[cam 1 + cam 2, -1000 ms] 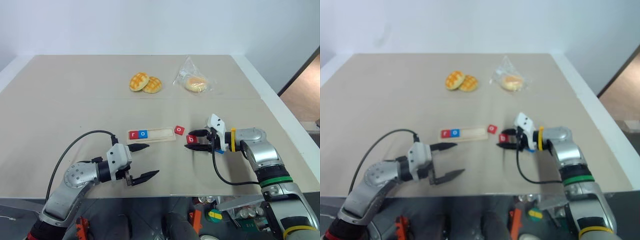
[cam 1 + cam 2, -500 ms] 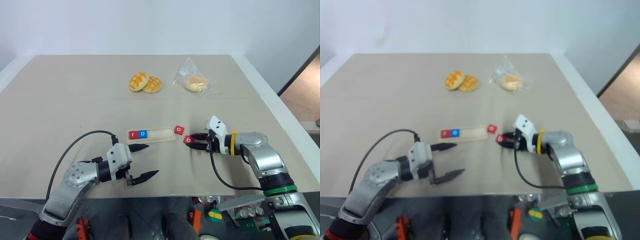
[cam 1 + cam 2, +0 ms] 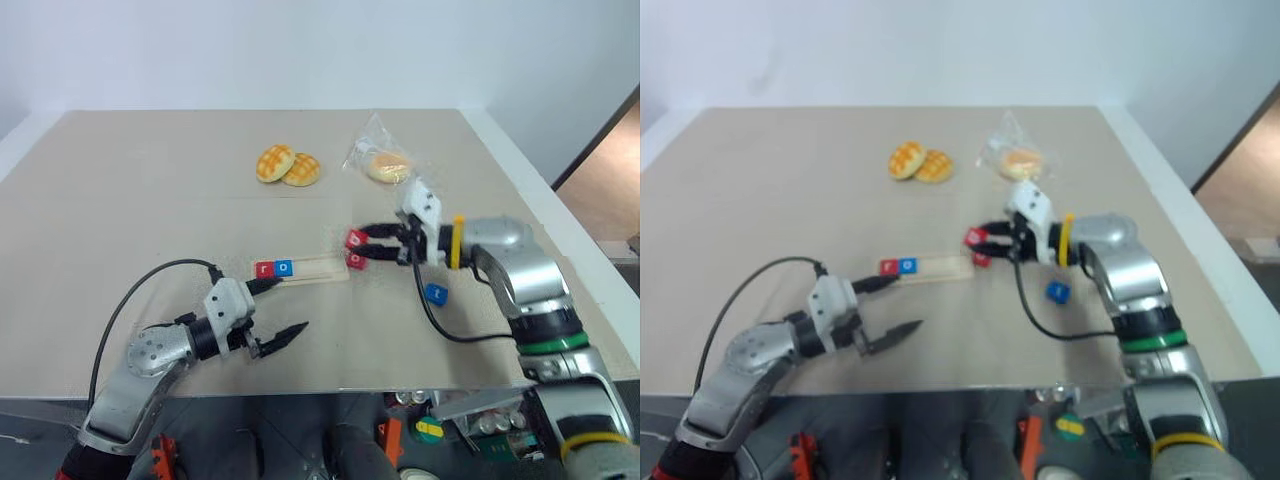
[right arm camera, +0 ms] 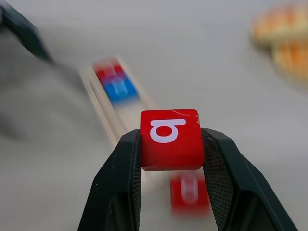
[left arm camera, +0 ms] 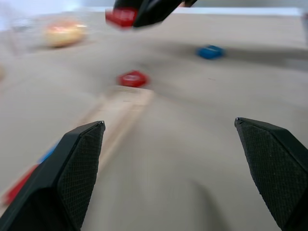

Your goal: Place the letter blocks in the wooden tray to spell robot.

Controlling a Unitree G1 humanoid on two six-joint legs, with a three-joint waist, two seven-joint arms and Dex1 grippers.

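Red "b" block [image 4: 169, 138]: clamped between the right gripper's [image 3: 362, 246] fingers, in the air just past the wooden tray's right end.
Wooden tray [image 3: 318, 267]: on the table [image 3: 150, 190]; red tile [image 3: 264, 269] and blue tile [image 3: 284, 267] side by side at its left end.
Loose tiles: red one [image 3: 355, 260] touching the tray's right end; blue one [image 3: 435, 293] further right.
Left gripper [image 3: 280, 310]: spread wide, holding nothing, near the tray's left end.
Buns [image 3: 288, 167]: at the far side.

Beige counter [image 3: 150, 190], white edge; plain white wall [image 3: 300, 50] behind; brown floor [image 3: 610, 180] at right.
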